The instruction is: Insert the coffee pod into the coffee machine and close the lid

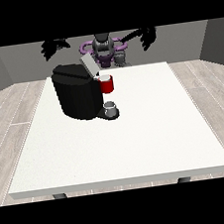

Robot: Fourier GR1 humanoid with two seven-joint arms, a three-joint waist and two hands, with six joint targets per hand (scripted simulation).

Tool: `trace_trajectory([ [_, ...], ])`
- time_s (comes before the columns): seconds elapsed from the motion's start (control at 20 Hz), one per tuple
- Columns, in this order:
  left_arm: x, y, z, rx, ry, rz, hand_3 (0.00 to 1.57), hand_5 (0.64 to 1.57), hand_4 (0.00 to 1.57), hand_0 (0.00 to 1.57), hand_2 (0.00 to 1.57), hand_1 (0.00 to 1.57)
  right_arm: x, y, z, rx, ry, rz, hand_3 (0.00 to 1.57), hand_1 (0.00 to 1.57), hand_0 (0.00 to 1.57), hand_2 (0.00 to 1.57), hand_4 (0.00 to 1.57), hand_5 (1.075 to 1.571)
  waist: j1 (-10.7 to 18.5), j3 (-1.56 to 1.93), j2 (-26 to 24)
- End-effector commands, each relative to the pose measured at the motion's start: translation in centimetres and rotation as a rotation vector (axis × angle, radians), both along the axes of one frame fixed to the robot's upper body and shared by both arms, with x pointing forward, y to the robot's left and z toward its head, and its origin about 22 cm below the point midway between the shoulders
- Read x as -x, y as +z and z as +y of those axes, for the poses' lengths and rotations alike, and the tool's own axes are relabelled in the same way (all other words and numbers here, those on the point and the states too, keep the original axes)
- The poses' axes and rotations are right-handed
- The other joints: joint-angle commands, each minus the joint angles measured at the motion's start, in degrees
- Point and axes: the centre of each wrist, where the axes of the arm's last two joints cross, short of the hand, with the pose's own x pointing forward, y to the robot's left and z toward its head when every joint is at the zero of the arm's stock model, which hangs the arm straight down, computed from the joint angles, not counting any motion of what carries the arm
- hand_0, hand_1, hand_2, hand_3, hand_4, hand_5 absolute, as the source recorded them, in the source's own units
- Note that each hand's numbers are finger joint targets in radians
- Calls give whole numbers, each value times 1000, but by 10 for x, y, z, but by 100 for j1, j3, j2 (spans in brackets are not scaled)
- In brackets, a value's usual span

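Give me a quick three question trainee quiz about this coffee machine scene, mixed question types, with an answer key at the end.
1. True or false: the lid of the black coffee machine is raised.
2. Multiple choice: the grey cup stands
A) on the machine's base at the front
B) at the table's near edge
C) in the hand at the view's right
3. Fill in: the machine's pod holder beside the lid is coloured ____.

Key:
1. True
2. A
3. Red

Both hands, including the one at the view's left, hang above the table's far edge, holding nothing.
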Motion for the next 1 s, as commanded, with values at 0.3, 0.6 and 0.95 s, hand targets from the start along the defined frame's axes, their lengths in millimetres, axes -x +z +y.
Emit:
trace_trajectory([
  [0.3,39,-57,0,228,32,109,0,1571,0,0,0,0,-8,24,4,42,128,-46,0,0,0,0,0,1571,690,6,-374],
  [0.6,56,-69,-24,325,7,115,0,1571,57,0,0,0,-26,41,0,121,167,-30,0,0,0,0,137,1571,1169,6,-425],
  [0.95,77,-63,-9,360,20,94,0,1571,88,0,0,0,-34,40,8,126,219,-54,0,0,0,0,123,1571,1153,6,-63],
])
